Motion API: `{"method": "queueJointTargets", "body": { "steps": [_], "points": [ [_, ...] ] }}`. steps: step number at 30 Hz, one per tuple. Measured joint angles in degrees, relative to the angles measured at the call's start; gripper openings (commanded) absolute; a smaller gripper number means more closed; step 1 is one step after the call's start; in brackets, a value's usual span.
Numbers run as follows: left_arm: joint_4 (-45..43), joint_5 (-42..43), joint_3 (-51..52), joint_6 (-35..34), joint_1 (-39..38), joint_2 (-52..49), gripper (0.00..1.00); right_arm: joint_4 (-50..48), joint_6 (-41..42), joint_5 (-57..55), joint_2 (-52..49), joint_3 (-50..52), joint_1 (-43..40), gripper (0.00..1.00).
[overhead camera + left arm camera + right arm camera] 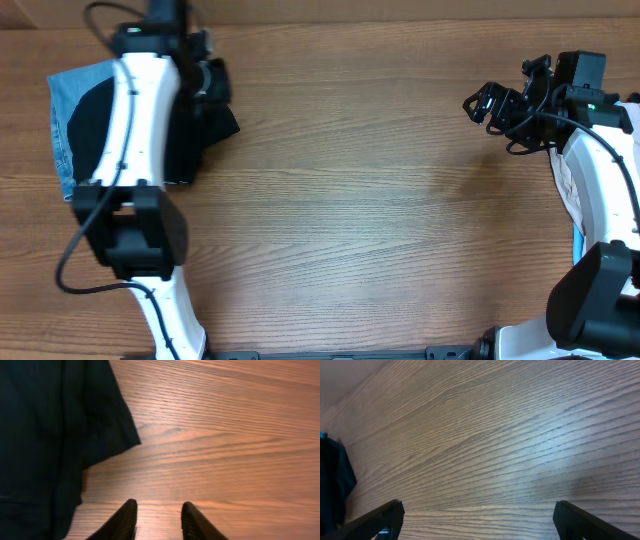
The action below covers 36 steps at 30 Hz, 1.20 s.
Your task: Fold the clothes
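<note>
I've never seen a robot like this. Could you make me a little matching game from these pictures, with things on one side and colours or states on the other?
Things:
1. large garment
2. denim piece
3. left claw
4. right claw

Descriptions:
A. wide open, empty
B. light blue, at the far left
C. narrowly open, empty, beside the dark cloth
D. black and limp

Pairs: 1-D, 2-B, 3-C, 4-A

The left arm (pixel 125 110) and right arm (pixel 605 180) are built of smooth white shells joined by bulky black joints (pixel 130 235). Thin black cables (pixel 68 262) are looped alongside them. A small green light (pixel 590 97) is shown near the right wrist. The left gripper (pixel 158 505) and right gripper (pixel 478 505) are fitted with black, tapered fingers (pixel 127 521).
</note>
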<state>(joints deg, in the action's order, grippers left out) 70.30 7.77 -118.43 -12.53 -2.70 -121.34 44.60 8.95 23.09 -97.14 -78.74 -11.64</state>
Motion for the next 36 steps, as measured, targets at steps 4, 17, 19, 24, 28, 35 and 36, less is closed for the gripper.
{"method": "queueJointTargets", "body": {
  "steps": [4,17,19,24,28,35,36],
  "points": [
    [-4.3,-17.8,0.0,-1.8,-8.3,0.0,0.13,0.0,0.0,0.0,0.0,0.0,0.0,1.0],
    [-13.4,-20.9,0.1,-2.6,-8.7,-9.4,0.04,0.0,0.0,0.0,0.0,0.0,0.0,1.0],
    [-13.6,-20.9,0.6,-2.6,-8.5,-13.3,0.04,0.0,0.0,0.0,0.0,0.0,0.0,1.0],
    [-12.6,-21.2,1.0,-2.6,-7.3,-18.8,0.04,0.0,0.0,0.0,0.0,0.0,0.0,1.0],
    [-8.2,-22.3,1.0,-2.6,-4.4,-18.8,0.04,0.0,0.0,0.0,0.0,0.0,0.0,1.0],
    [-4.7,-22.6,3.5,-1.9,3.4,-17.7,0.04,0.0,0.0,0.0,0.0,0.0,0.0,1.0],
    [-4.1,-22.6,4.1,-1.3,4.2,-17.4,0.04,0.0,0.0,0.0,0.0,0.0,0.0,1.0]
  ]
}}
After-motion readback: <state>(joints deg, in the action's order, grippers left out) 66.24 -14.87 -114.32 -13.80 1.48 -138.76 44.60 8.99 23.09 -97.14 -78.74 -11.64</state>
